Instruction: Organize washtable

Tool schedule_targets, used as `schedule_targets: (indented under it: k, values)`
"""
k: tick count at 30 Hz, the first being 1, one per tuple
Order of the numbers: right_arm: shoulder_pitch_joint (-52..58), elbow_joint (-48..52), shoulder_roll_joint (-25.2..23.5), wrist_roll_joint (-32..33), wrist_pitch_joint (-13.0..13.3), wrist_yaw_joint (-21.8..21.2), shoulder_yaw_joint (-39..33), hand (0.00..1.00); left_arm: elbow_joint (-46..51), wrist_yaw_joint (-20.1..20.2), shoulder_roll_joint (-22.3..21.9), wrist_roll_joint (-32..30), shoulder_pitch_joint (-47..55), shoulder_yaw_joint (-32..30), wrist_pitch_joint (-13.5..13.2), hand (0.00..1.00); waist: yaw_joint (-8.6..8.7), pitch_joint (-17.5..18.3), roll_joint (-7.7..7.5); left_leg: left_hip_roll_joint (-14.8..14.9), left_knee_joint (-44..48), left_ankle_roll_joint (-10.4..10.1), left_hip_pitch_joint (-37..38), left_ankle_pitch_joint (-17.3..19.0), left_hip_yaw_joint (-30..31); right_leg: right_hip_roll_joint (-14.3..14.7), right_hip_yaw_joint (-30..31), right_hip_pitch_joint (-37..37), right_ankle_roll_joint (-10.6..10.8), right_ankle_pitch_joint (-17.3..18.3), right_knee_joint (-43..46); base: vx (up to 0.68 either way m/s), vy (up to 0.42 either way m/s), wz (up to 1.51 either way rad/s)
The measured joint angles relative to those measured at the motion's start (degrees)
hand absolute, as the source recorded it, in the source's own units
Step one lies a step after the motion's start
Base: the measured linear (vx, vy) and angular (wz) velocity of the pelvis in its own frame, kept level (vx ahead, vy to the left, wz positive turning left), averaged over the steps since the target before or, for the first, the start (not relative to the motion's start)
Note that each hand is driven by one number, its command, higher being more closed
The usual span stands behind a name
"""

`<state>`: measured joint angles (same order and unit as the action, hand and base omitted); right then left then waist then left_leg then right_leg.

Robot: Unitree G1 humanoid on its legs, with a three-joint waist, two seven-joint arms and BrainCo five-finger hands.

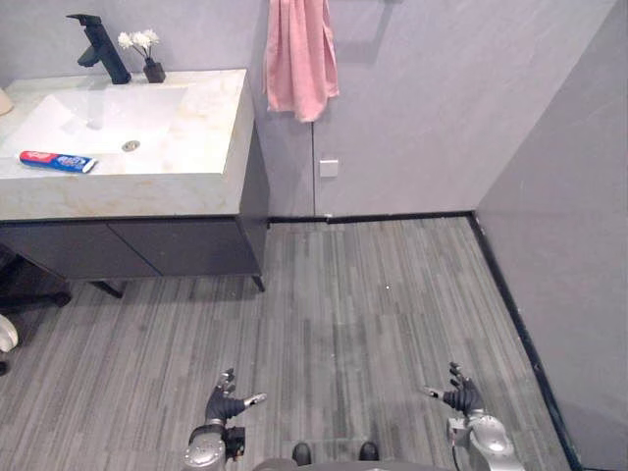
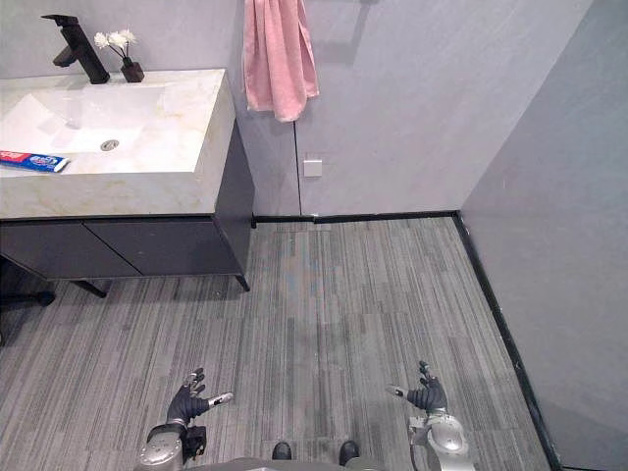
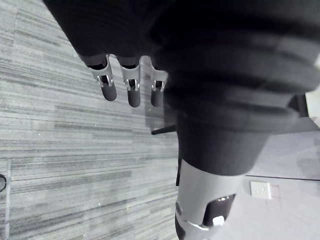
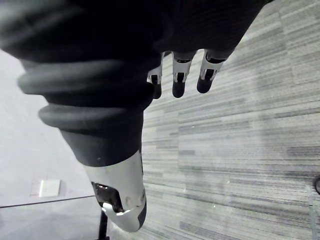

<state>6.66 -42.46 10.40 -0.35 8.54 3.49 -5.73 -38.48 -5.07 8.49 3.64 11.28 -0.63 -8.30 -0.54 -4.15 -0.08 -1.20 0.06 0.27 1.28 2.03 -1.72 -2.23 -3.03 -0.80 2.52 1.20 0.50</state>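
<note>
We see the pale marble tabletop (image 1: 211,128) at the far left, well apart from both hands, set on a dark cabinet (image 1: 147,245) against the grey wall. A white basin (image 1: 88,113) is sunk into the tabletop, with a black faucet (image 1: 101,47) standing upright behind it. Just beside the faucet stands a small dark vase (image 1: 154,71) of white flowers. A toothpaste tube (image 1: 57,162), red, blue and white, lies flat on the front strip of the tabletop, between the basin and the front edge, with its white end pointing toward the middle of the tabletop. A pink towel (image 1: 300,54) hangs on the wall just past the tabletop's right end, and a small white wall plate (image 1: 329,168) sits lower on the same wall. Both hands are low over the grey striped floor (image 1: 373,294), near the bottom of the head views and well apart from each other. Our left hand (image 1: 226,402) has its fingers (image 3: 131,92) apart and relaxed, with the thumb held out to the side, and it closes on nothing. Our right hand (image 1: 463,399) mirrors it: its fingers (image 4: 179,82) are loosely extended over bare floor, its thumb points inward, and it too grips nothing. Neither hand touches the tabletop or anything on it.
</note>
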Motion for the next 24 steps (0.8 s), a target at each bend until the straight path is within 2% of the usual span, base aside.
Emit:
schedule_targets:
  k: [8, 10, 17, 20, 22, 24]
  values:
    - [0.1, 3.4, 1.5, -4.6, 0.1, 0.0, 1.4, 0.00, 2.5, 0.0, 0.3, -1.1, 0.9, -0.3, -0.3, 0.00, 0.55, -0.5, 0.17, 0.1, -0.1, 0.0, 0.2, 0.1, 0.0, 0.0, 0.0, 0.0, 0.0, 0.0, 0.0, -0.01, -0.004, -0.02]
    - [-0.2, 3.5, 1.5, -4.8, 0.1, 0.0, 1.5, 0.00, 2.5, 0.0, 0.3, -2.2, 1.2, -1.1, -0.4, 0.00, 1.20, -1.1, 0.12, 0.1, -0.3, 0.1, 0.2, 0.2, 0.0, 0.0, -0.1, 0.0, -0.1, 0.2, 0.0, -0.09, -0.007, 0.00]
    - [0.7, 3.5, 1.6, -4.3, -0.1, 0.4, 0.9, 0.00, 4.7, -0.1, 0.4, -2.1, 2.9, -3.1, -0.4, 0.00, 1.20, -1.6, 0.17, 0.2, 0.8, 0.2, -3.2, 1.1, -0.9, 0.1, 0.3, 3.3, 0.0, 0.7, 0.3, -0.09, 0.000, -0.05]
    - [0.3, 3.5, 1.5, -2.6, -0.1, 0.9, -0.3, 0.00, 5.0, -0.2, 0.2, -2.0, 3.5, -4.7, -0.4, 0.00, 0.98, -1.7, 0.24, 0.5, 4.9, 0.5, -5.9, 3.8, -2.3, 0.1, 2.0, 5.4, 0.6, 1.4, 2.0, 0.01, 0.031, -0.23]
    - [-0.3, 3.5, 1.5, -1.3, -0.2, 1.5, -1.5, 0.00, 5.5, -0.2, 0.2, -1.5, 3.8, -4.7, -0.3, 0.00, 0.73, -1.9, 0.50, 0.7, 9.1, 0.6, -7.6, 6.6, -3.3, 0.1, 3.1, 7.5, 1.2, 3.7, 6.4, 0.07, 0.047, -0.30]
    - [-0.5, 3.5, 1.6, 0.1, -0.2, 1.8, -1.8, 0.00, 7.0, -0.2, 0.1, -1.5, 3.9, -4.7, -0.3, 0.00, 0.61, -3.0, 0.23, 0.2, 15.0, 1.4, -8.1, 11.5, -4.0, -0.9, 3.7, 10.0, 2.4, 9.1, 16.4, 0.12, 0.070, -0.15]
